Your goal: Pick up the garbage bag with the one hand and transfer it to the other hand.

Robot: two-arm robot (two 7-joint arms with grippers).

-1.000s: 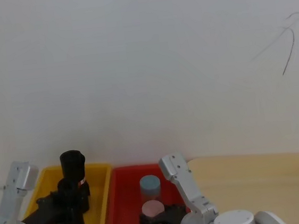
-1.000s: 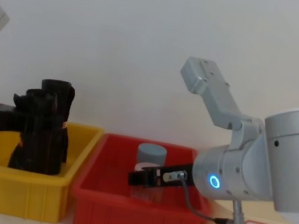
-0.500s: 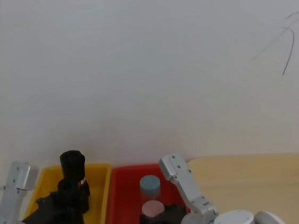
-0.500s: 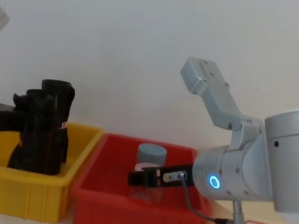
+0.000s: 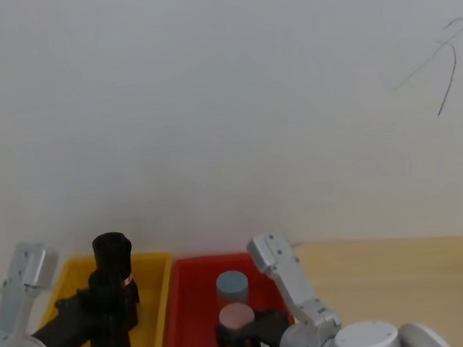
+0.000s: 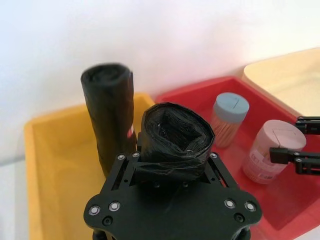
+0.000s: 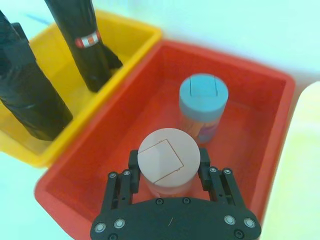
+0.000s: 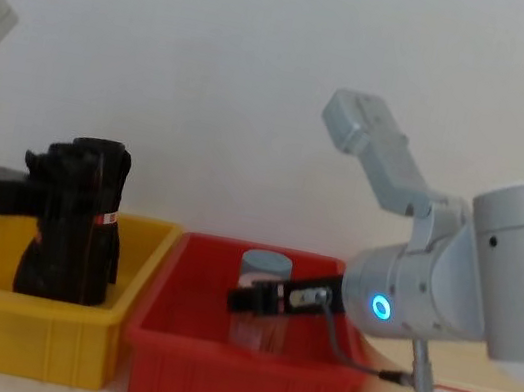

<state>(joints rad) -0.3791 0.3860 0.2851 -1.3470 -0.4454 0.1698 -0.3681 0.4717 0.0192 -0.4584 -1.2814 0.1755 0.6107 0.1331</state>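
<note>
Black plastic sits in the left gripper [image 8: 58, 189]. It is clamped on the garbage bag [image 6: 174, 137], which stands upright in its hold, with the foot hanging below the gripper inside the yellow bin [image 8: 34, 339]. Just beyond the gripper, close against the held bag, stands the second roll [image 6: 111, 115].

Compared with half a second ago, the gripper and its bag sit a little higher. In the chest view the held top is now about level with its twin's. The lift looks begun, but the bag has not cleared the bin wall.

Rightward, over the red bin [image 8: 229, 383], the right gripper [image 8: 249, 300] has crept up too. It sits at a pink-lidded jar [image 7: 167, 157], with a blue-lidded jar [image 7: 202, 97] just beyond. I cannot tell whether it grips the jar or only straddles it. The bag is well apart from it, and no handover is under way.
</note>
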